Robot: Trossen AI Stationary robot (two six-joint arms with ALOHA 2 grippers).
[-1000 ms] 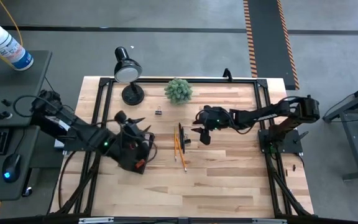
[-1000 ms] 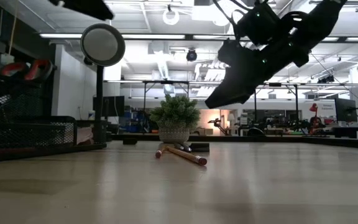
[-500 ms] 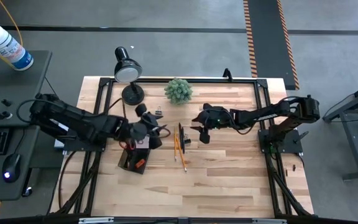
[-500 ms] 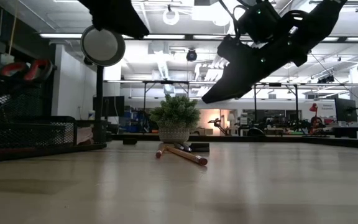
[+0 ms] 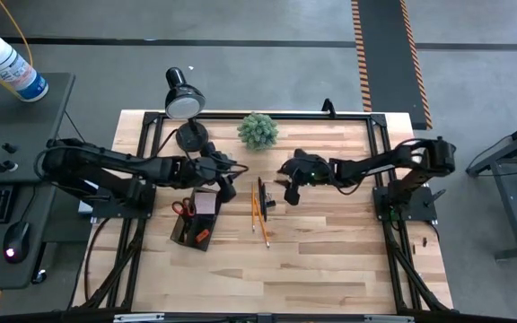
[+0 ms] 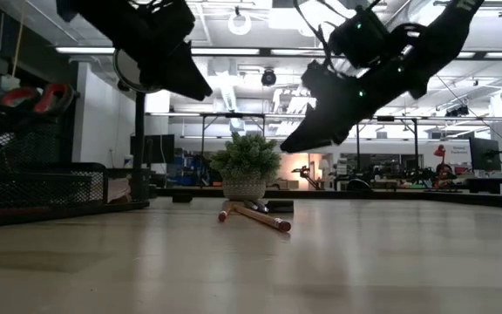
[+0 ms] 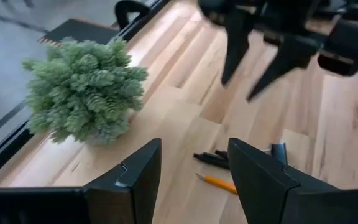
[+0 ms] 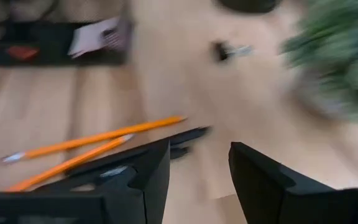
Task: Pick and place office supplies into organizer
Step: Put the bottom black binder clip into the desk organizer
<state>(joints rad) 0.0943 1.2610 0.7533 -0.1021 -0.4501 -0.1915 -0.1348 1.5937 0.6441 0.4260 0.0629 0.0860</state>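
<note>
Hovering above the table with fingers spread and empty, the left gripper (image 5: 225, 184) hangs between the organizer (image 5: 195, 218) and the pencils (image 5: 258, 213). The right gripper (image 5: 287, 186), also parted and holding nothing, hangs just beyond two thin yellow-orange pencils and dark pens (image 5: 261, 194) lying close together on the wood. The black organizer already carries red-handled scissors (image 5: 181, 208) and a pale sticky-note pad (image 5: 206, 203). A small binder clip (image 5: 229, 161) lies near the green plant (image 5: 258, 130).
</note>
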